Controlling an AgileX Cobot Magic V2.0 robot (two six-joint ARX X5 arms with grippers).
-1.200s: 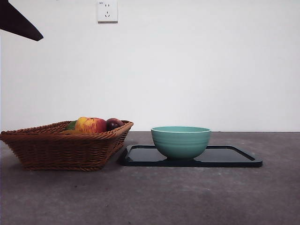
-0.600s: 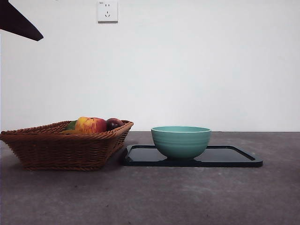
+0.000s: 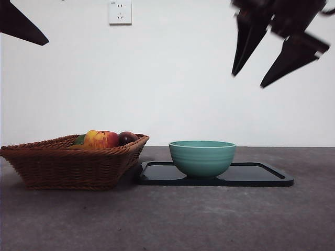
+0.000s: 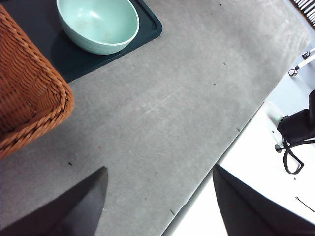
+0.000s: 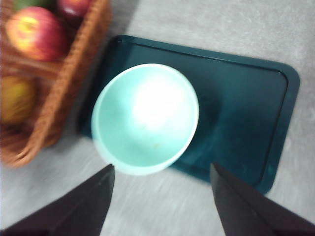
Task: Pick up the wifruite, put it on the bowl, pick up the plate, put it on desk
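Note:
The teal bowl [image 3: 202,158] stands empty on the plate [image 3: 261,175], a dark rectangular tray on the desk [image 3: 167,219]. From high above, the right wrist view looks down on the bowl [image 5: 145,118] and plate [image 5: 246,108], with my right gripper [image 5: 161,169] open and empty. That gripper [image 3: 248,80] hangs at the upper right of the front view. A dull orange-brown fruit, the wifruite [image 5: 17,98], lies in the wicker basket [image 5: 64,98]. My left gripper [image 4: 160,169] is open over bare desk, apart from the bowl [image 4: 98,24].
The basket [image 3: 68,164] sits left of the plate, almost touching it. It also holds a red-yellow apple [image 3: 101,139] and a dark purple fruit [image 3: 127,138]. The desk's edge [image 4: 221,152] runs close to the left gripper. A wall socket [image 3: 120,12] is behind.
My right gripper has come into the front view at the upper right, where there was only wall before. Bowl, plate, basket and fruit have not moved.

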